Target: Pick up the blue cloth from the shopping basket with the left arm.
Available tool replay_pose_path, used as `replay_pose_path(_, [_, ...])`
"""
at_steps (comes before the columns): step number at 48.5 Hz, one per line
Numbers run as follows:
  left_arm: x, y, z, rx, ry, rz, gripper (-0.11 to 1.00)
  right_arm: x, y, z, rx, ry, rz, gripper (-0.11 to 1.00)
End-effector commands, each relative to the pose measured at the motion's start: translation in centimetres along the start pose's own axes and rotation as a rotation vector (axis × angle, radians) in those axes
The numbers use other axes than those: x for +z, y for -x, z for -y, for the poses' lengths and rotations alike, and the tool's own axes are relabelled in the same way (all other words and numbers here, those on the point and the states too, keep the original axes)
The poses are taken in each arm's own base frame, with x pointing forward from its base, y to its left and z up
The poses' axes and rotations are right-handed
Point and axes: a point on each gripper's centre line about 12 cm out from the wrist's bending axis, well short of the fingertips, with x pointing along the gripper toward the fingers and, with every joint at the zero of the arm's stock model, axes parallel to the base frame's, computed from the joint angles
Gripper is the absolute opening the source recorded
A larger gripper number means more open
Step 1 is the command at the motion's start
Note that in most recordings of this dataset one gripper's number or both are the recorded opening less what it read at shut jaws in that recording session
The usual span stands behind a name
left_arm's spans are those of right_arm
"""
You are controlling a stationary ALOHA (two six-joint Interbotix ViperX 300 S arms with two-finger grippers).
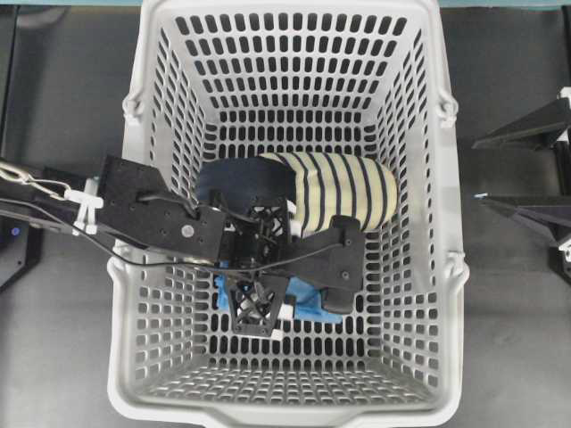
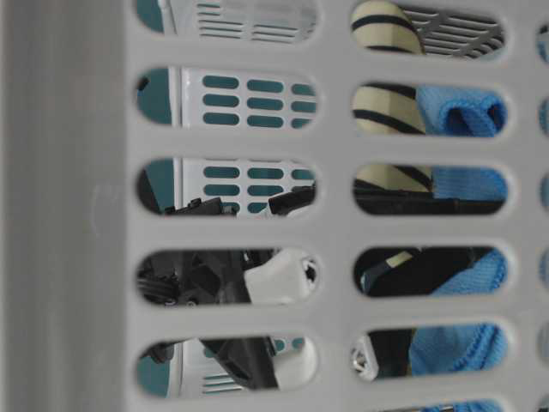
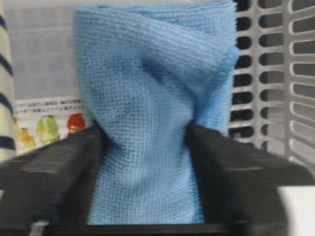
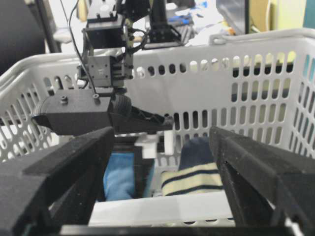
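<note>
Left arm [image 1: 147,214] reaching down into the shopping basket [image 1: 294,406], left end effector [image 3: 145,147] half closed with both fingers [image 3: 221,167] pinching the bunched blue cloth [image 3: 147,98] on the basket floor, striped slipper [image 1: 343,192] just beside, right end effector [image 4: 162,167] wide open outside the rim, holding nothing

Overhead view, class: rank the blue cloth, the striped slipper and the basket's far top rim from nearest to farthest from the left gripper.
1. Blue cloth: under the left gripper, pinched between its fingers.
2. Striped slipper: just beyond, mid-basket.
3. Basket's far top rim: at the picture's upper edge.
</note>
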Motion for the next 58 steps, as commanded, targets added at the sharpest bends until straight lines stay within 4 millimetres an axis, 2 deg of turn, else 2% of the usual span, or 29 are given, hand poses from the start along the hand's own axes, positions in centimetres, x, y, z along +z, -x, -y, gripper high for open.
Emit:
replay_pose_path(1, [0.7, 0.8, 0.0, 0.002, -0.004, 0.019, 0.45, 0.4, -0.1, 0.0, -0.001, -0.005, 0.009, 0.75])
replay_pose_path(5, [1.9, 2.5, 0.0, 0.003, -0.007, 0.037, 0.23, 0.3, -0.1, 0.0, -0.003, -0.005, 0.006, 0.75])
replay_pose_path(8, [2.8, 3.8, 0.0, 0.004, -0.009, 0.043, 0.13, 0.3, -0.1, 0.0, -0.003, -0.005, 0.006, 0.75])
replay_pose_path(24, [8.4, 13.6, -0.4, 0.015, 0.007, 0.071, 0.13, 0.2, -0.1, 0.0, -0.002, -0.005, 0.005, 0.75])
replay_pose_path(34, [10.2, 17.7, -0.9, 0.020, 0.018, 0.125, 0.13, 0.3, -0.1, 0.0, -0.003, -0.005, 0.005, 0.75])
replay_pose_path(58, [9.3, 17.6, -1.1, 0.023, 0.021, 0.108, 0.13, 0.4, 0.0, 0.0, -0.003, -0.005, 0.011, 0.75])
